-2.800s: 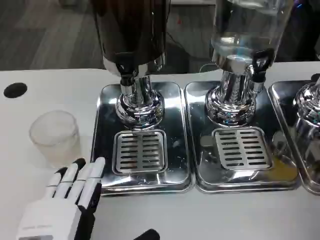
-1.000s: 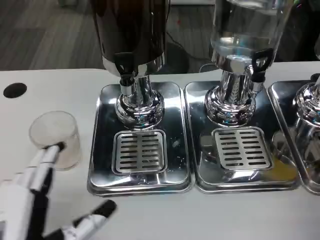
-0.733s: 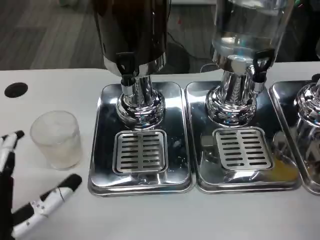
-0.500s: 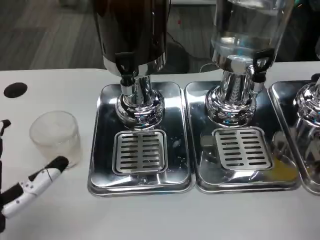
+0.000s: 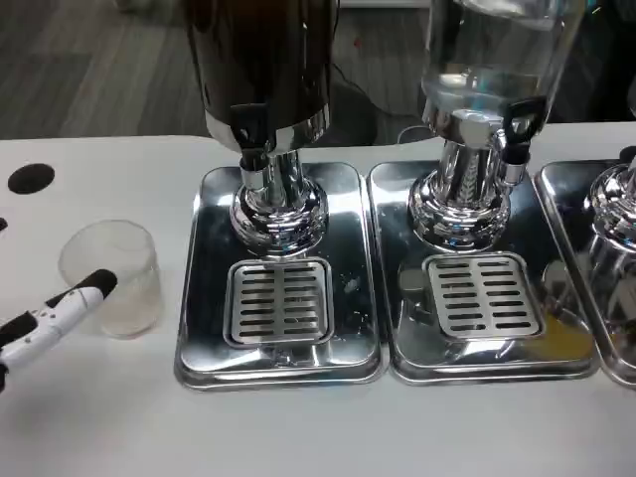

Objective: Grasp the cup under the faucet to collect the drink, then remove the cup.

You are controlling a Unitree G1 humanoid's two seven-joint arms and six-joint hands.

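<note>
While upright, cup is near robot hand fingertip.

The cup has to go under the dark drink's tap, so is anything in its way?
Nothing visible blocks it. The cup stands on the white table left of the tray, with bare table between them, and the grate under the dark dispenser's faucet is bare. The left hand has a fingertip hovering in front of the cup.
</note>
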